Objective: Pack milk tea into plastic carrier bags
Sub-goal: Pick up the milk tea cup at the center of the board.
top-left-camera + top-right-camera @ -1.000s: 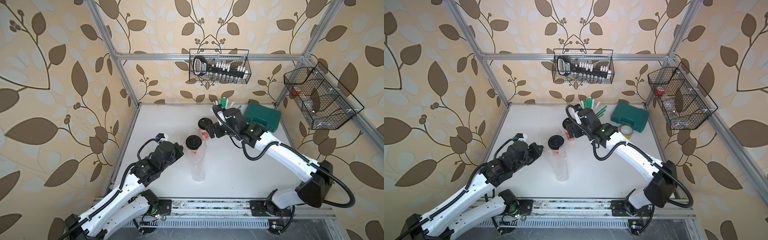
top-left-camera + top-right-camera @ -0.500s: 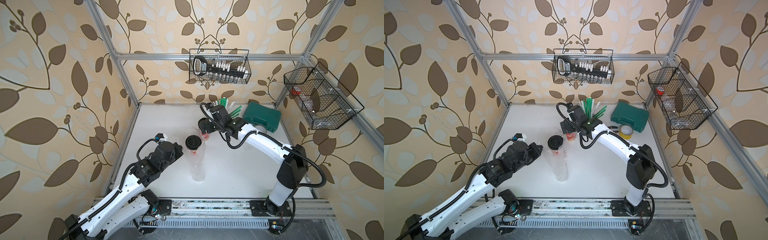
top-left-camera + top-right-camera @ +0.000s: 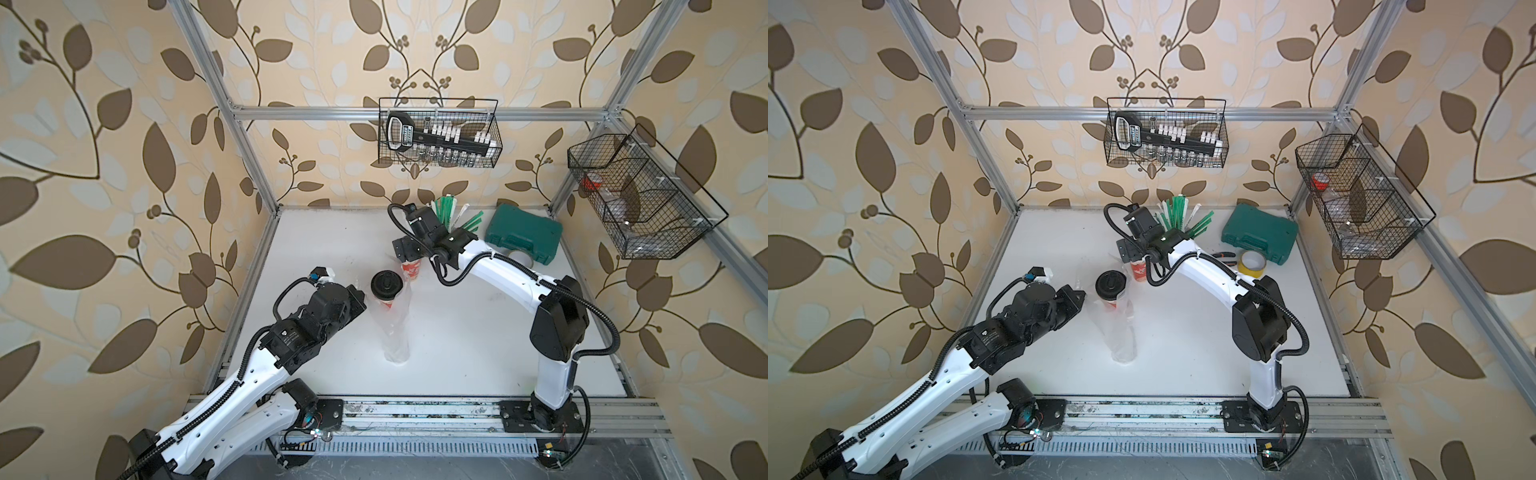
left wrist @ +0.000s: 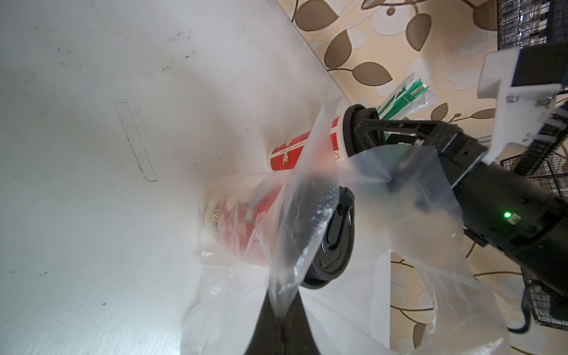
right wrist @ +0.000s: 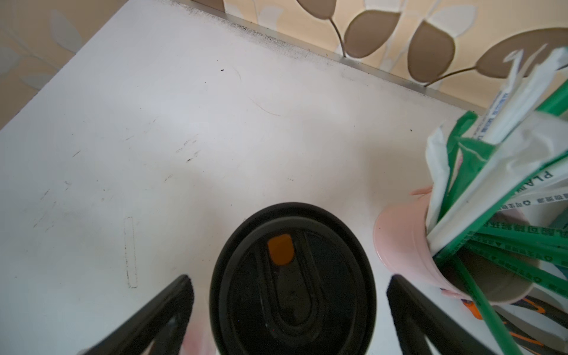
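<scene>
White desk (image 3: 457, 332) between leaf-papered walls: the left tool (image 4: 280, 310) pinches the rim of the plastic bag (image 3: 395, 332), with one cup (image 3: 386, 284) standing inside. The right tool (image 5: 290, 278), spread wide, flanks the lid of the second cup (image 3: 411, 270) just beside the bag. It would do better to drop lower and close squarely on the paper wall.

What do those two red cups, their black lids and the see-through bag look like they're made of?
The red cups look like paper: matte printed walls with a pale pattern. The black lids seem moulded plastic, faintly glossy, with raised ridges. The bag is probably thin clear plastic film: it crinkles, and one cup shows through it.
</scene>
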{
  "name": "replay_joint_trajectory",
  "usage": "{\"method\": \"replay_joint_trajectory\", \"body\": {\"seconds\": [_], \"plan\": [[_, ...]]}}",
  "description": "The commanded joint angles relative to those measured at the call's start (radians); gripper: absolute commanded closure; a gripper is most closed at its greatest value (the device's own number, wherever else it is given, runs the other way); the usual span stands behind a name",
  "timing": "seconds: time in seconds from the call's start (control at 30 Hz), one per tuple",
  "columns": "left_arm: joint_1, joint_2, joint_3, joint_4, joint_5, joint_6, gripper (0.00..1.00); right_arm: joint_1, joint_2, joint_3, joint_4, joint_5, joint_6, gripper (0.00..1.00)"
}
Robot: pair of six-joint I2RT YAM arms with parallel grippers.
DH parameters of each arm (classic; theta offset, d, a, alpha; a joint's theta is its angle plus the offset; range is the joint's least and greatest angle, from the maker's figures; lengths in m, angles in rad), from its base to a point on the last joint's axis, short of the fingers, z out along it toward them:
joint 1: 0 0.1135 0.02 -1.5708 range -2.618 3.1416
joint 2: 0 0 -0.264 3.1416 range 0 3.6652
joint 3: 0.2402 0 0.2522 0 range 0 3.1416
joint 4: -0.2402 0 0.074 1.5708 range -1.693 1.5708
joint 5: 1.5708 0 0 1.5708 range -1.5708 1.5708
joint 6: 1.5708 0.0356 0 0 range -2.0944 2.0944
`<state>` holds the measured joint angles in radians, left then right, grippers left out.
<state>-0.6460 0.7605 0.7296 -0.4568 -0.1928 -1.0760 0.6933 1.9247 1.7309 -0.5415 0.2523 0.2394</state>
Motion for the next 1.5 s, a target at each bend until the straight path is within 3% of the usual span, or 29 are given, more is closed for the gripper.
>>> {"method": "replay_joint_trajectory", "body": {"seconds": [0.0, 0.57, 0.73, 1.13, 1.47], "plan": [[0.014, -0.02, -0.007, -0.015, -0.044, 0.016, 1.0, 0.002, 0.032, 0.042, -0.035, 0.039, 0.01, 0.0], [0.014, -0.008, -0.007, -0.001, -0.03, 0.014, 1.0, -0.024, 0.096, 0.076, -0.048, 0.004, 0.028, 0.0], [0.013, -0.009, -0.003, -0.003, -0.029, 0.014, 1.0, -0.027, 0.106, 0.083, -0.048, 0.0, 0.023, 0.04], [0.015, -0.009, -0.004, -0.004, -0.033, 0.017, 1.0, -0.027, 0.135, 0.103, -0.061, -0.011, 0.003, 0.0], [0.015, -0.012, -0.004, -0.004, -0.037, 0.015, 1.0, -0.019, 0.101, 0.109, -0.061, -0.008, 0.002, 0.12]]}}
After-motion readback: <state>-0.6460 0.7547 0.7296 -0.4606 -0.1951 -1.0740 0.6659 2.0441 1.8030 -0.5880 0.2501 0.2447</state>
